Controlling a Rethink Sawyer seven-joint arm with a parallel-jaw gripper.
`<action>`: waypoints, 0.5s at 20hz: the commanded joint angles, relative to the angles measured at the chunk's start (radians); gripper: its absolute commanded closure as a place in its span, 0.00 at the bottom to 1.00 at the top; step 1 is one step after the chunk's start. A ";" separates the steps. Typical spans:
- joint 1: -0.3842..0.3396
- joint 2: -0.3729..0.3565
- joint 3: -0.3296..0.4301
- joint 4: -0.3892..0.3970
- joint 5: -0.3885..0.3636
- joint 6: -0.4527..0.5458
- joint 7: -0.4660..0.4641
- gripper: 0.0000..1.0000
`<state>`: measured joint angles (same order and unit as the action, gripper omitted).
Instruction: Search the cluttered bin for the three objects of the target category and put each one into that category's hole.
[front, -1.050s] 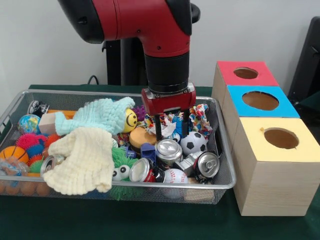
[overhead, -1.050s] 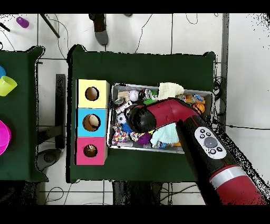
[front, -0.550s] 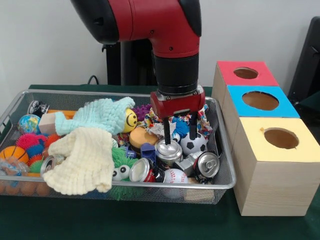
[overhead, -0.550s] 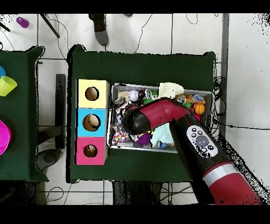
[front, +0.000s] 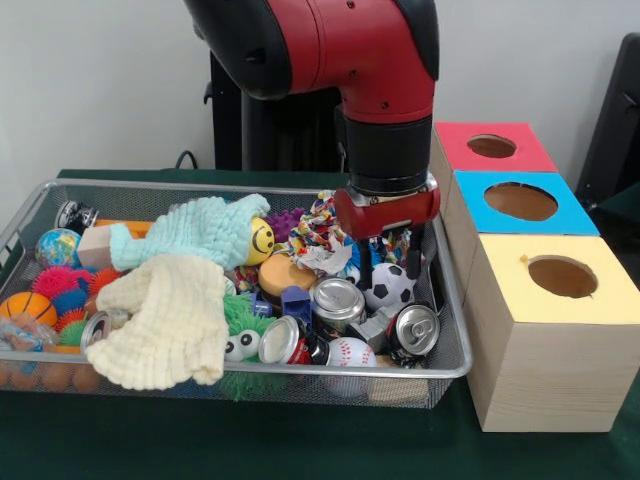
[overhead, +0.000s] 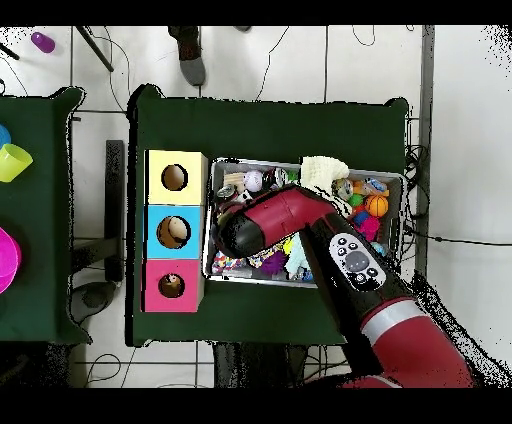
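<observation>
Front view, nearest first: the wire bin (front: 455, 365) has its front rim packed tight, with a baseball (front: 350, 352) and two tipped cans (front: 412, 330) pressed against the mesh. Behind them an upright silver can (front: 337, 298), shiny lid up, sits beside a soccer ball (front: 387, 285). The gripper (front: 388, 256) hangs over that ball, at the bin's 3 o'clock end, prongs spread with nothing between them. A cream cloth (front: 165, 320) and a mint cloth (front: 195, 230) smother the 9 o'clock half. Beyond the bin's right wall, three boxes run back: yellow hole (front: 562, 276), blue hole (front: 520, 201), red hole (front: 491, 146), all with bare tops.
</observation>
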<state>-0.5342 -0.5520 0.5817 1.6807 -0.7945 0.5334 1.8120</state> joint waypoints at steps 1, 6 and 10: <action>-0.022 0.039 -0.045 0.024 -0.070 -0.001 -0.094 0.00; -0.031 0.022 -0.047 0.038 -0.069 0.003 -0.098 0.00; -0.042 0.000 -0.043 0.056 -0.060 0.013 -0.106 0.00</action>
<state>-0.5430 -0.5426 0.5807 1.6827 -0.7949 0.5334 1.8120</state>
